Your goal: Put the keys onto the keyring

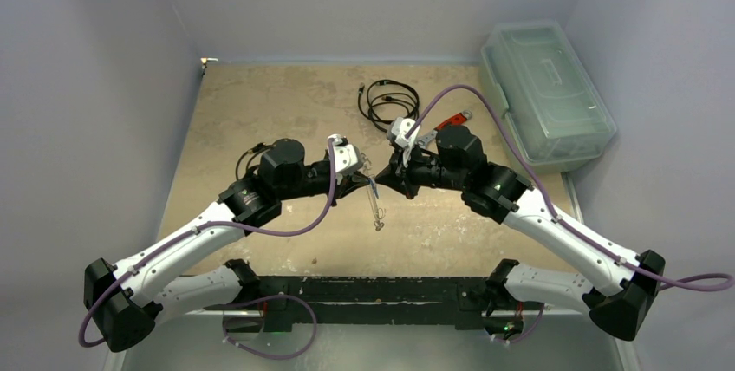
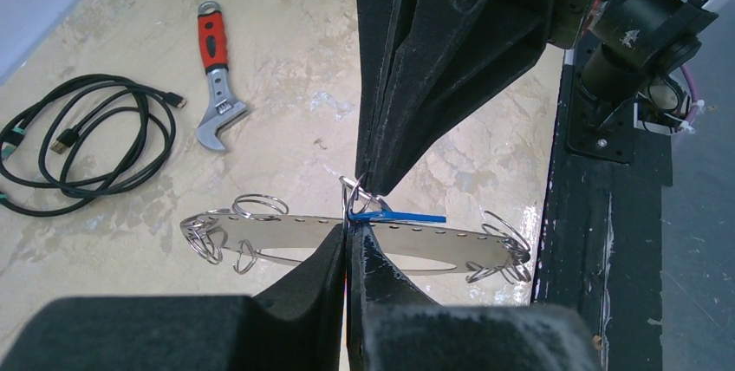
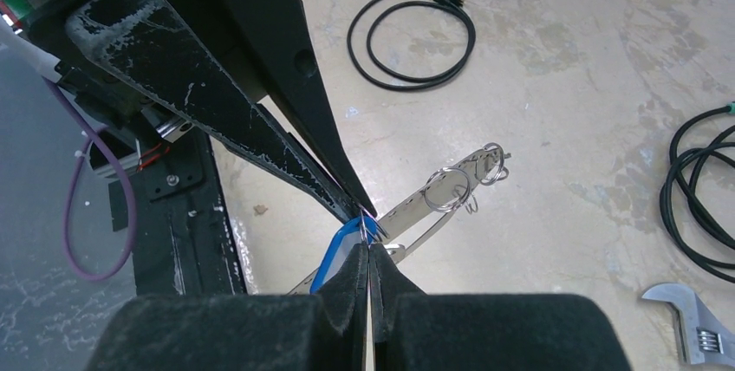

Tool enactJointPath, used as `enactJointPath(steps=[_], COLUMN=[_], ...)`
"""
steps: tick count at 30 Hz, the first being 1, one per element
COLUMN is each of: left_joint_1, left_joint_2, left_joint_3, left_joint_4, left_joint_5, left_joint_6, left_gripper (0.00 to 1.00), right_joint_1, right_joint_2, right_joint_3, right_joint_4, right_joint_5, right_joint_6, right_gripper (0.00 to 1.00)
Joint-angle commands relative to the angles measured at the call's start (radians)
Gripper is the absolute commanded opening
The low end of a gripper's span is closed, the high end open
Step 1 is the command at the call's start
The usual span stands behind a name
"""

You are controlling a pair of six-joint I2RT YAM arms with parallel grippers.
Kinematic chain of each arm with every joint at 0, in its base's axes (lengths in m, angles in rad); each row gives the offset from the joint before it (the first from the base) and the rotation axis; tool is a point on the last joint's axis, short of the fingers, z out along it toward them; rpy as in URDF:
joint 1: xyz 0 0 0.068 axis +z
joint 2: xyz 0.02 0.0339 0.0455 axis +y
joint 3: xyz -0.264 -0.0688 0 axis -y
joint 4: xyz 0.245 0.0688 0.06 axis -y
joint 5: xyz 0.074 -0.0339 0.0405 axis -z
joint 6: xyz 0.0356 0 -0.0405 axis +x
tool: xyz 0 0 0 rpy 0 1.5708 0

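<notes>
The keyring is a long flat silvery plate with a row of holes and small wire rings at both ends. It is held in the air and hangs edge-on in the top view. My left gripper is shut on its near edge at the middle. My right gripper comes from the opposite side, shut on a small wire ring at the blue key. The blue key lies against the plate. Both gripper tips meet. I cannot make out the plain silver key for sure.
A red-handled wrench and a coiled black cable lie on the tabletop beyond the grippers. A second black cable lies on the left side. A clear lidded box stands at the far right. The black base rail runs along the near edge.
</notes>
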Motion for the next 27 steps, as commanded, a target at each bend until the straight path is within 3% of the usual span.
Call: enactJointPath(steps=[1,27], left_joint_1=[-0.006,-0.005], left_joint_2=[-0.016,-0.019], left_joint_3=[0.025,0.022], left_joint_4=[0.042,0.047], left_joint_5=[0.013,0.016], left_joint_6=[0.000,0.000], left_gripper=[0.00,0.00], right_joint_1=[0.004,0.004], right_joint_2=[-0.016,-0.031], right_joint_3=[0.002,-0.043], right_joint_4=[0.030,0.040], right_joint_5=[0.043,0.039], right_joint_6=[0.017,0.034], right_gripper=[0.00,0.00])
